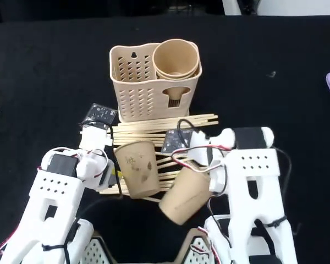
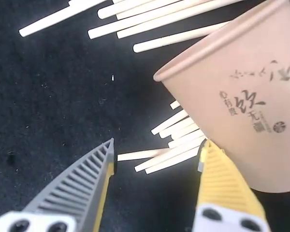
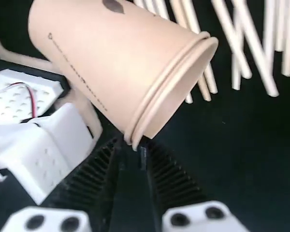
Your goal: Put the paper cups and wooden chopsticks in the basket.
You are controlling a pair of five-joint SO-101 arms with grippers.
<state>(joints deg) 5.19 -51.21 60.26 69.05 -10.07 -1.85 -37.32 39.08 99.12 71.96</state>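
Near the table's (image 1: 44, 82) near edge, the right gripper (image 3: 132, 145) has its jaws clamped on the rim of a paper cup (image 1: 187, 195), which is held tilted over the near ends of the wooden chopsticks (image 1: 154, 125).

Just beside it, a second paper cup (image 1: 137, 170) rests on the chopsticks. The left gripper (image 2: 158, 145) has its jaws apart with nothing between them. This cup stands off to the outer side of the yellow finger.

The chopsticks lie with their long axes parallel to the near edge.

Beyond them stands the basket (image 1: 137, 104), with stacked cups (image 1: 176, 58) already in one compartment. Judged next move: carry the held cup off to the right, clear of the chopsticks, and set it down there.
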